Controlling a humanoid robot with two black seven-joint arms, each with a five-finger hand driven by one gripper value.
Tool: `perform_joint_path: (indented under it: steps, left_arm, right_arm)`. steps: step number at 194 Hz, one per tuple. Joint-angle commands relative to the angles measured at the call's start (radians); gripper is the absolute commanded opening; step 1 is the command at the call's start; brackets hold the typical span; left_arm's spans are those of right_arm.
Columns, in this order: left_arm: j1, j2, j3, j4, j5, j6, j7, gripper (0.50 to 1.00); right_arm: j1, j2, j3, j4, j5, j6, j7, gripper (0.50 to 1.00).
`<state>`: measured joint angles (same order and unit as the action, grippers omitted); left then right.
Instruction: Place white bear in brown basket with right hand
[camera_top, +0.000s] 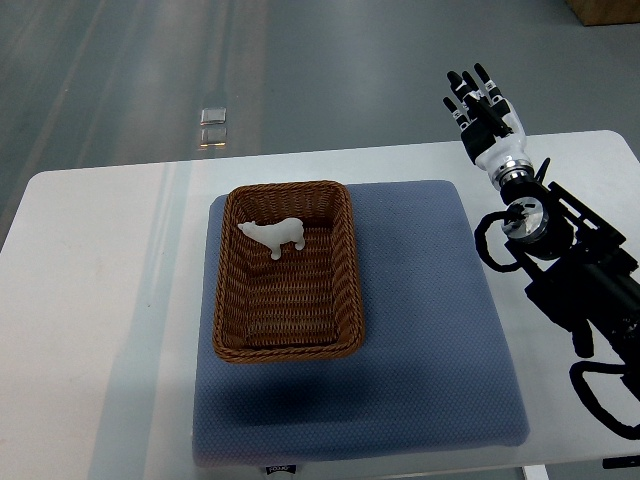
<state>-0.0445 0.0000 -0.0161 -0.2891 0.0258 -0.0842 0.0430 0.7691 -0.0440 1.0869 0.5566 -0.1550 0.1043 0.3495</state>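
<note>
A small white bear (274, 235) stands inside the brown wicker basket (350, 270), near its far end. The basket sits on a blue cushion (420, 330) on the white table. My right hand (481, 105) is raised at the far right, beyond the table's back edge, well away from the basket. Its fingers are spread and hold nothing. Its arm (570, 270) runs in from the right edge. The left arm does not show.
The white table (100, 300) extends left of the cushion. Beyond its back edge is grey floor with a small shiny square object (212, 117). A brown box corner (605, 10) shows at the top right.
</note>
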Motion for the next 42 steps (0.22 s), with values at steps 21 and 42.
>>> perform_joint_path:
  steps: [21,42]
  left_arm:
    - [0.002,0.000,0.001,0.004,-0.001,0.001,0.000,1.000]
    - [0.002,0.000,-0.001,0.004,-0.001,0.006,0.000,1.000]
  right_arm:
    - [0.001,0.007,0.033,-0.021,0.025,0.009,0.005,0.924]
    - [0.001,0.007,0.031,-0.021,0.031,0.009,0.005,0.924]
